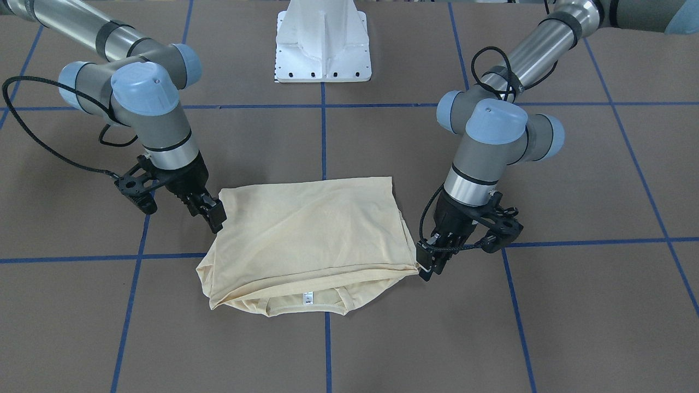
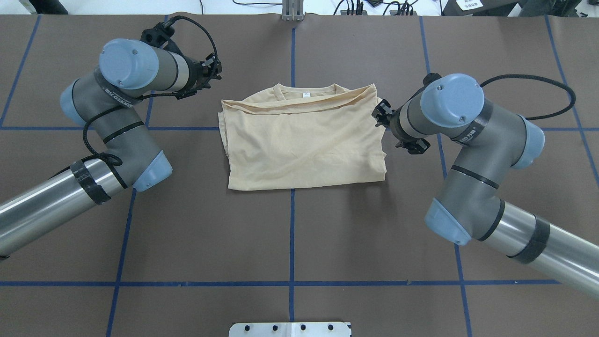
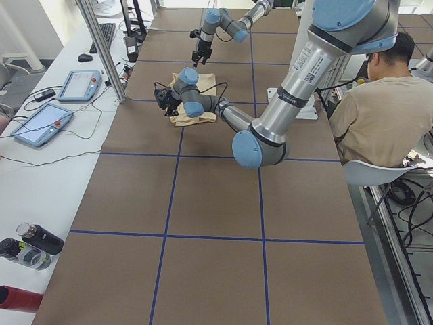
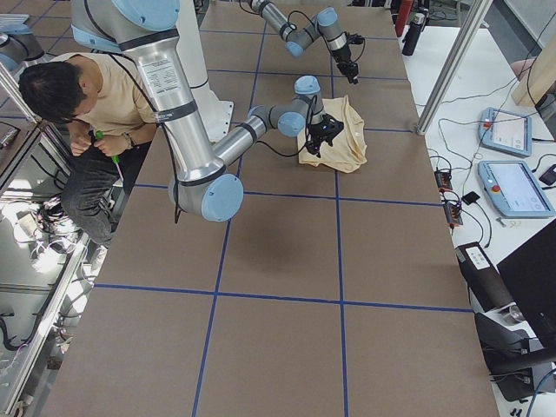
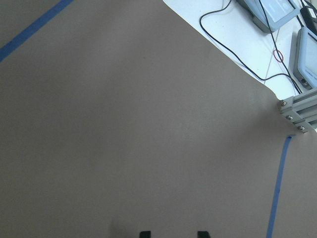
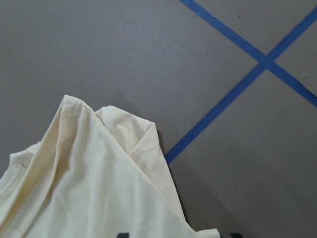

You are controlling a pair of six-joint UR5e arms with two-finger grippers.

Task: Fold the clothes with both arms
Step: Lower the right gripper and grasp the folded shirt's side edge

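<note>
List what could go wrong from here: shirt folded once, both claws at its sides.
1. The left claw is open beside the T-shirt, and its wrist view shows only table. Closing there may grab nothing.
2. The right claw is open over a corner of stacked layers. It may pinch only the top one and drag the fold apart.
3. The collar sticks out past the folded edge, so the next fold could come out crooked.

Grey-silver arms (image 2: pixel 117 135), light-blue caps (image 2: pixel 128 63), black cables (image 2: pixel 524 75)
</note>
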